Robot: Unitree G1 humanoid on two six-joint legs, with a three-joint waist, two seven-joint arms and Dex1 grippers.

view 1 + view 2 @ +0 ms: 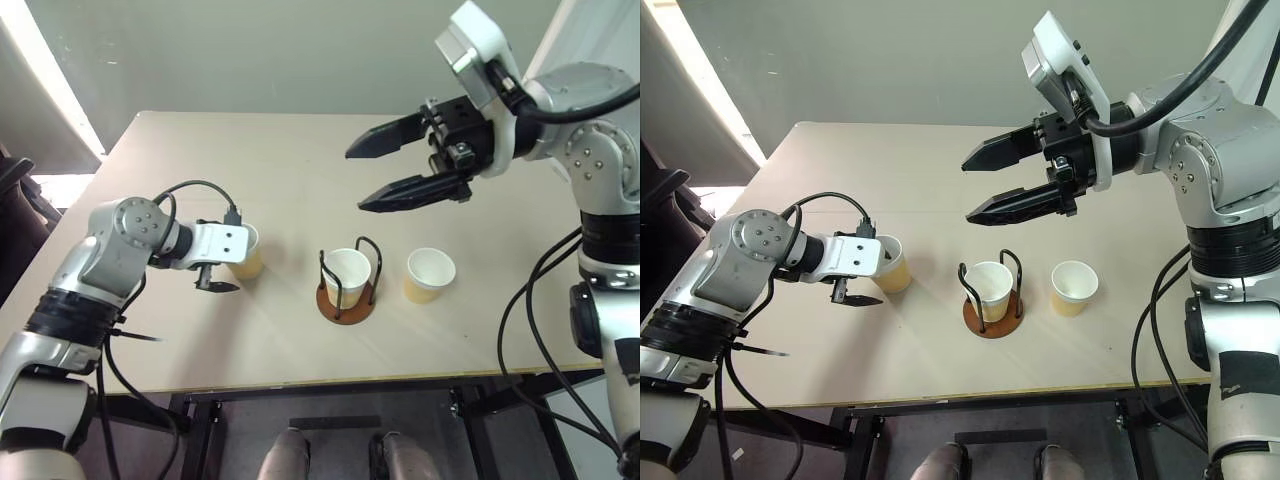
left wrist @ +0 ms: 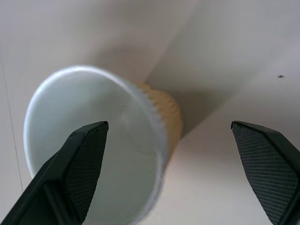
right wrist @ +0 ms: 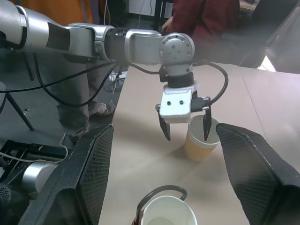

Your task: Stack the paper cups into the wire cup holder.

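Three paper cups stood on the table (image 1: 280,150): one (image 1: 347,272) inside the wire cup holder (image 1: 347,300), one (image 1: 430,274) just right of it, one (image 1: 890,264) half hidden behind the left gripper (image 1: 868,274), whose wide-open jaws straddled its rim, holding nothing. The right gripper (image 1: 375,173) hung above, open and empty.
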